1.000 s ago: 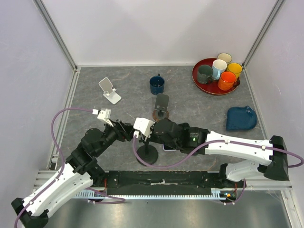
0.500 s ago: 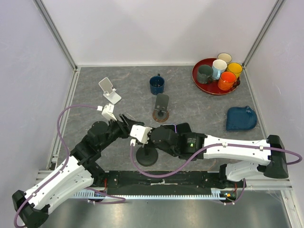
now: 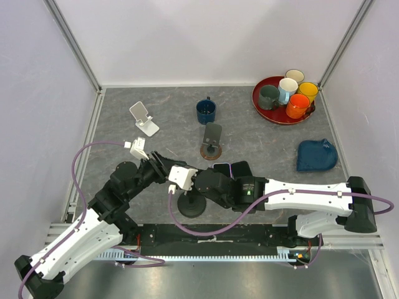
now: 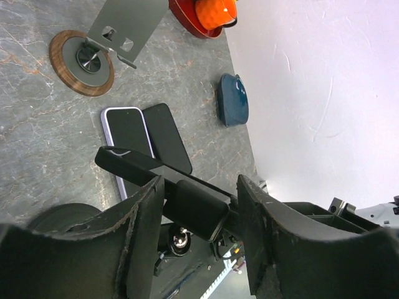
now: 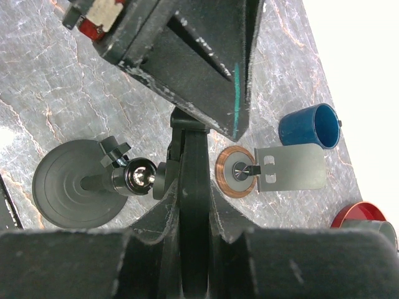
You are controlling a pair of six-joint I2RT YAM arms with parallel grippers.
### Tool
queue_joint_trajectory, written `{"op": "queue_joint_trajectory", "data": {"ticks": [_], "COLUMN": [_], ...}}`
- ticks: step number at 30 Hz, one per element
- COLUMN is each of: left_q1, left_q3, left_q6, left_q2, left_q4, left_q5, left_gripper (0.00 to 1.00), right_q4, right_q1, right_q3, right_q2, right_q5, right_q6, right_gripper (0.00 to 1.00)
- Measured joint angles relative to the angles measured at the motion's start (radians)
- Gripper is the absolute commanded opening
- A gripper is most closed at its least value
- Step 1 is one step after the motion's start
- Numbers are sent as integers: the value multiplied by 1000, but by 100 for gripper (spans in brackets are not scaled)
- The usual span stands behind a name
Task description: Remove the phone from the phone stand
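We see the right gripper (image 5: 194, 227) pinched tight on the phone (image 4: 123, 162), which shows edge-on in its wrist view. The phone is over the black stand (image 5: 72, 187), at the table's (image 3: 262, 137) near edge, left of centre. The left gripper (image 4: 199, 187) is partly spread, its fingers (image 4: 140, 237) either side of the phone. Whether the phone sits in the stand's cradle we cannot tell.

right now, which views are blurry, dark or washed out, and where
Top external: evenly lit and sharp, shadows soft. Left wrist: left hand's fingers near the lens dark and soft, phones on the table crisp. Right wrist: right hand's fingers blurred and dark, top right corner blown white, glare on the table at the left edge.
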Motion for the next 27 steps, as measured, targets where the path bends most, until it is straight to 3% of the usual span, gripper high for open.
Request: {"op": "queue_joint_trajectory", "data": {"ticks": [7, 12, 18, 27], "left_q1": [0, 0, -1, -1], "left_q3": [1, 39, 58, 72], "left_q6": [-27, -31, -98, -193], "left_q2": [3, 4, -2, -5], "left_q4": [-1, -106, -207, -233], "left_q5": [8, -15, -31, -20], "left_gripper": [68, 67, 64, 52], "right_q4": [8, 23, 50, 69], "right_q1": [35, 67, 90, 111], "right_q3": [0, 1, 2, 2], "right_q2": [19, 35, 56, 71], "right_q5": [68, 125, 166, 216], "right_q6": [-16, -39, -65, -76], "right_gripper": [0, 0, 0, 0]}}
